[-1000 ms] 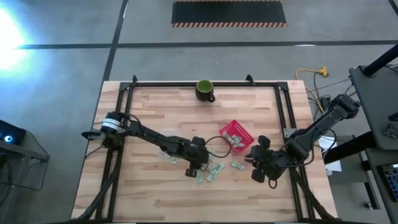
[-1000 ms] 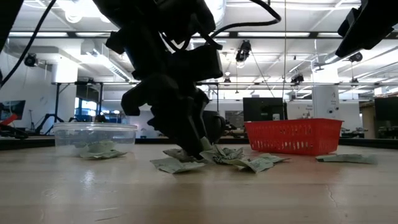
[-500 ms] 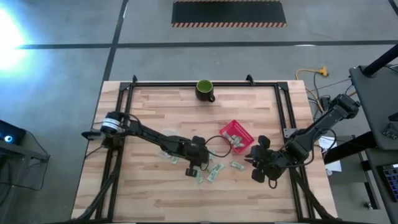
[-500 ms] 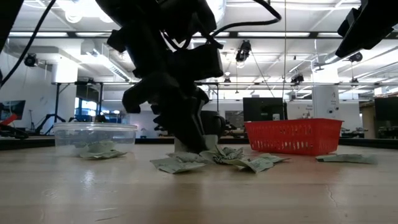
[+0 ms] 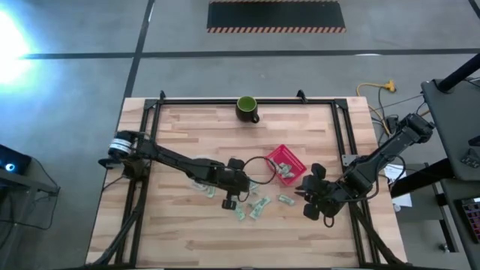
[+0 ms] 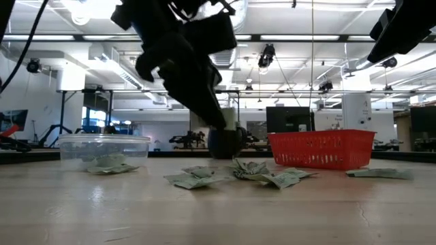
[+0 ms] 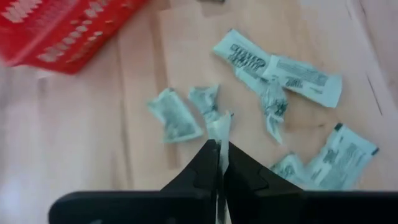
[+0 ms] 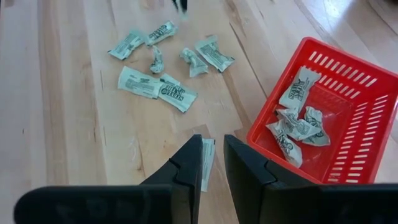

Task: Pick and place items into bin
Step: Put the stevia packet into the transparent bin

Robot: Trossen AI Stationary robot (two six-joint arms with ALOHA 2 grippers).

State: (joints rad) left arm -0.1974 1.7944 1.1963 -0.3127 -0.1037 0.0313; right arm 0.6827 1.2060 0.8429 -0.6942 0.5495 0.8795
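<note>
The held packet (image 7: pixel 221 127) was largely hidden, only a pale edge being seen between the clenched jaws of the left gripper (image 7: pixel 219 152), its long axis in line with the fingers. That gripper was raised above the loose packets (image 5: pixel 253 208) scattered on the table (image 5: pixel 180 127). The right gripper (image 8: pixel 211 155) was held high beside the red bin (image 8: pixel 333 106), jaws slightly parted, grasping nothing; one packet (image 8: pixel 206 163) lay beneath them. Further packets lay inside the bin.

The counter (image 5: pixel 187 135) is pale wood planks with a smooth, faintly sheened finish. The packets (image 8: pixel 155 84) scattered beside the bin (image 8: pixel 348 124) are crinkled, printed wrappers; the bin is glossy red plastic mesh. The left pincer (image 7: pixel 220 163) looks matt dark plastic.
</note>
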